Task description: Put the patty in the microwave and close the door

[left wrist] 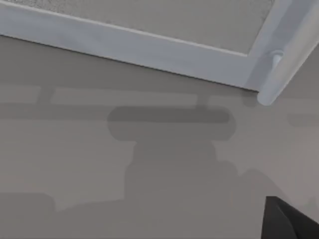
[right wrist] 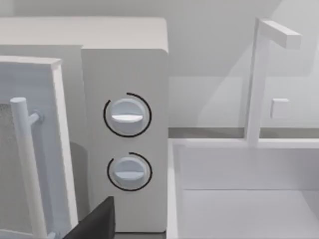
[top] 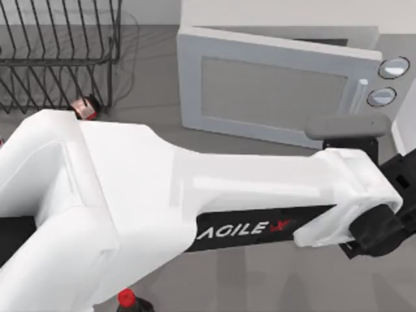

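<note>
The white microwave (top: 390, 81) stands at the back right, with two round dials on its side panel (right wrist: 124, 64). Its door (top: 273, 91) is slightly ajar, its edge standing a little off the front (right wrist: 55, 149). The white bar handle (top: 361, 94) runs along the door's right side. My left arm reaches across the table, and my left gripper (top: 348, 130) sits just in front of the door near the handle (left wrist: 284, 64). A dark piece of my right gripper (right wrist: 94, 221) faces the dial panel from the front. The patty is out of view.
A black wire dish rack (top: 58, 58) fills the back left. One red-capped bottle (top: 84, 107) lies beside it and another (top: 127, 300) stands at the front edge. A white sink (right wrist: 239, 189) with a faucet (right wrist: 256, 74) sits to the right of the microwave.
</note>
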Robot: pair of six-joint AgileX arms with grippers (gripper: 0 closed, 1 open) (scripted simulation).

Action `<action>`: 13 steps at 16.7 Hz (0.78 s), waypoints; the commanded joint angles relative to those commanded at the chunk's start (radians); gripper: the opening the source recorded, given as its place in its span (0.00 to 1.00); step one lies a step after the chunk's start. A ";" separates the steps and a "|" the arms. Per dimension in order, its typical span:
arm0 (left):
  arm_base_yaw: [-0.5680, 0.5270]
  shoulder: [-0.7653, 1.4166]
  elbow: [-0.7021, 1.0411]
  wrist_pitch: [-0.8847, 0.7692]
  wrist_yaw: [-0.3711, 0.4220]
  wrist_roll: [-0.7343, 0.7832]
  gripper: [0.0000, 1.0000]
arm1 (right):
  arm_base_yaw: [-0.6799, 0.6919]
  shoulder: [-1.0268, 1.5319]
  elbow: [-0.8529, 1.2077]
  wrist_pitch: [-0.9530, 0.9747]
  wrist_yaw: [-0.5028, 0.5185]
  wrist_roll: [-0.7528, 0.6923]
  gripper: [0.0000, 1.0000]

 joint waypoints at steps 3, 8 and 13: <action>0.020 0.026 0.035 0.011 0.022 0.030 0.00 | 0.000 0.000 0.000 0.000 0.000 0.000 1.00; 0.134 0.135 0.192 0.058 0.083 0.159 0.00 | 0.000 0.000 0.000 0.000 0.000 0.000 1.00; 0.185 0.180 0.239 0.071 0.105 0.204 0.00 | 0.000 0.000 0.000 0.000 0.000 0.000 1.00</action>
